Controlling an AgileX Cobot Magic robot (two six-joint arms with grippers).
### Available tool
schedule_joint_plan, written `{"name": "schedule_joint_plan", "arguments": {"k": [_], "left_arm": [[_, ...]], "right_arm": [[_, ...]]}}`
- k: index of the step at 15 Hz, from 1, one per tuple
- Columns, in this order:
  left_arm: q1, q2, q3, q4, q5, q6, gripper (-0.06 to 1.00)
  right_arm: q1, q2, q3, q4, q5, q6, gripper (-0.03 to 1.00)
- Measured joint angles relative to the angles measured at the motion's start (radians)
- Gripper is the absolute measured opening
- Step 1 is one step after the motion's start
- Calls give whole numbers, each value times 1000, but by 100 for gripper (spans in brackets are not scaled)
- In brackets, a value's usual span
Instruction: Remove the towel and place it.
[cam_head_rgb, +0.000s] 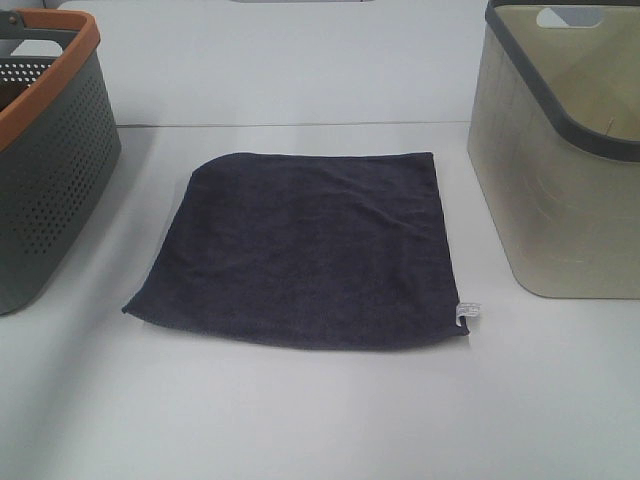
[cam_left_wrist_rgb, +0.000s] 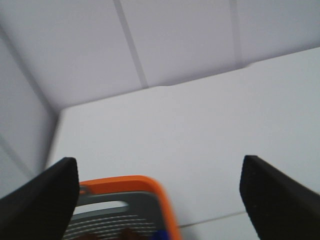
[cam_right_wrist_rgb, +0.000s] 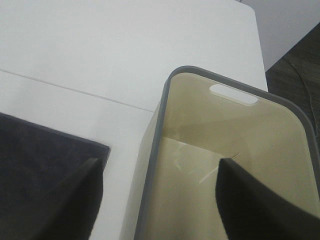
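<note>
The towel (cam_head_rgb: 300, 250) is a dark navy-grey cloth lying flat on the white table between the two baskets, with a small white tag (cam_head_rgb: 466, 312) at its near right corner. One corner of it also shows in the right wrist view (cam_right_wrist_rgb: 45, 170). No gripper shows in the high view. My left gripper (cam_left_wrist_rgb: 160, 200) is open and empty, above the orange-rimmed basket (cam_left_wrist_rgb: 130, 210). My right gripper (cam_right_wrist_rgb: 160, 200) is open and empty, above the beige basket's (cam_right_wrist_rgb: 225, 165) near rim, beside the towel's corner.
A dark green perforated basket with an orange rim (cam_head_rgb: 45, 150) stands at the left. A beige basket with a grey rim (cam_head_rgb: 560, 150) stands at the right and looks empty inside. A seam (cam_head_rgb: 300, 125) crosses the table behind the towel.
</note>
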Motion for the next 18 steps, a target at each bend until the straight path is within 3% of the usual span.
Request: {"name": "schedule_joint_plan", "arguments": {"k": [1,2,3,4,5,7,8,10,11,12,15,18], "left_arm": [[0,0,-3,-52,157,111,82],[0,0,-18,-168,290,252,82],[6,0,-47,-349,370,442,81],[54,0,-147,-903,424,928,81],[98,0,-217,-1220,449,1184,81],[191,0,-317,-1696,550,1574,81],[234,0,-353,-1830,627,1674,81],[305,0,-398,-1935,783,1740,81],[319,0,-404,-1938,819,1745,81],[344,0,-410,-1927,925,1751,81],[349,0,-410,-1851,1117,1743,81],[349,-38,-356,-1773,1134,1694,81]], "right_arm": [[0,0,0,-22,-2,24,65],[0,0,0,-43,-4,35,65],[0,0,0,-59,-12,51,65],[-12,0,0,-75,-48,110,65],[-34,0,-1,-61,-58,140,65],[-135,0,-1,95,-51,106,65],[-200,-1,-1,237,-31,3,65],[-297,-6,-1,525,36,-227,65],[-316,-6,-1,581,57,-279,65],[-343,-6,-1,650,150,-376,65],[-345,-33,-1,670,318,-415,65],[-345,-97,2,665,364,-409,65]]}}
